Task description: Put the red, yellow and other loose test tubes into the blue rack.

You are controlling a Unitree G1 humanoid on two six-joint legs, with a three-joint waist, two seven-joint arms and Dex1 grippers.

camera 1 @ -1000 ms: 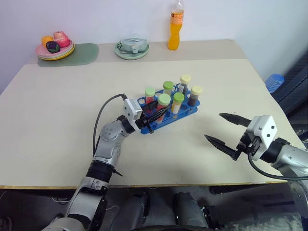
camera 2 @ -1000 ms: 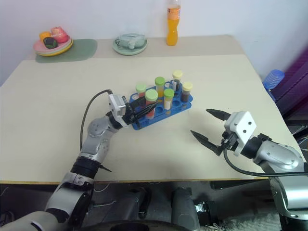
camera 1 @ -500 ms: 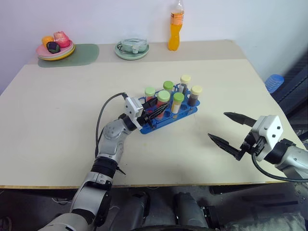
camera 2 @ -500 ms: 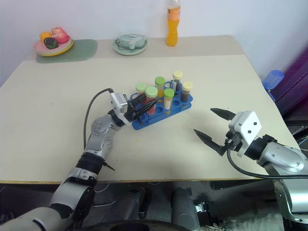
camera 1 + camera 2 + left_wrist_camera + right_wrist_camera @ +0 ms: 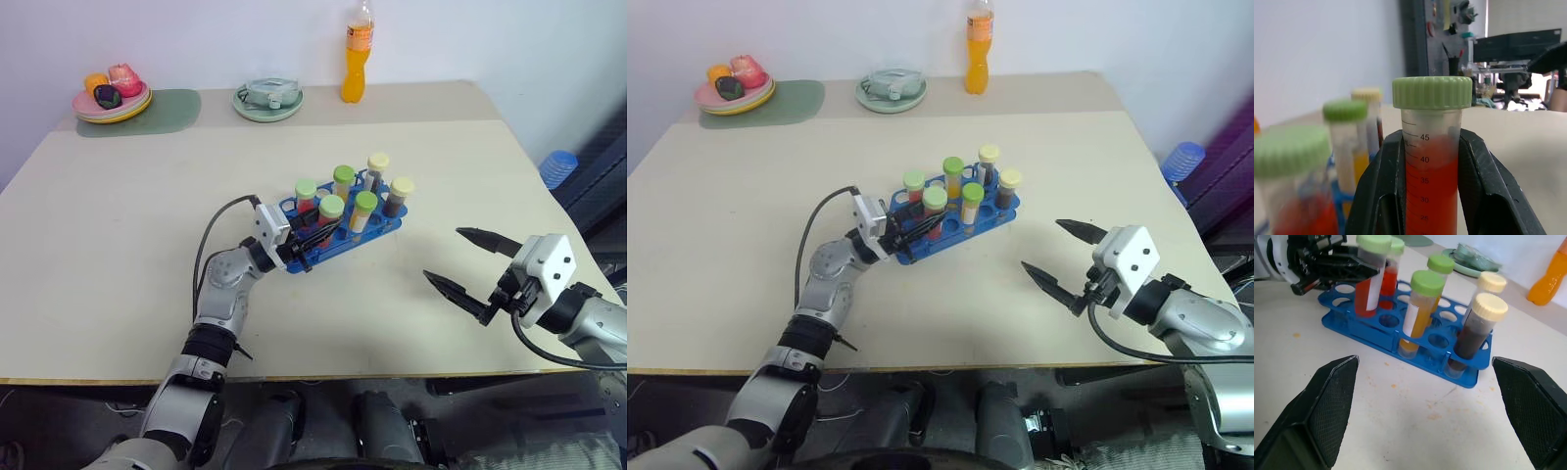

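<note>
Clamping a red-filled test tube (image 5: 1431, 161) with a green cap, the left gripper (image 5: 312, 235) holds it upright in the blue rack (image 5: 384, 228) near the table's centre. At four o'clock from it, the right gripper (image 5: 472, 271) gapes wide, empty.

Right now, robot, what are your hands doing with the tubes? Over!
Left gripper shut on red tube, lowering into blue rack. Right gripper open, empty, off to the side. Nothing blocking.

Even, bright diffuse light, soft faint shadows on the table (image 5: 118, 245); left wrist view sharp on the held red tube (image 5: 1431, 161), neighbouring tubes at 9 o'clock blurred.
</note>
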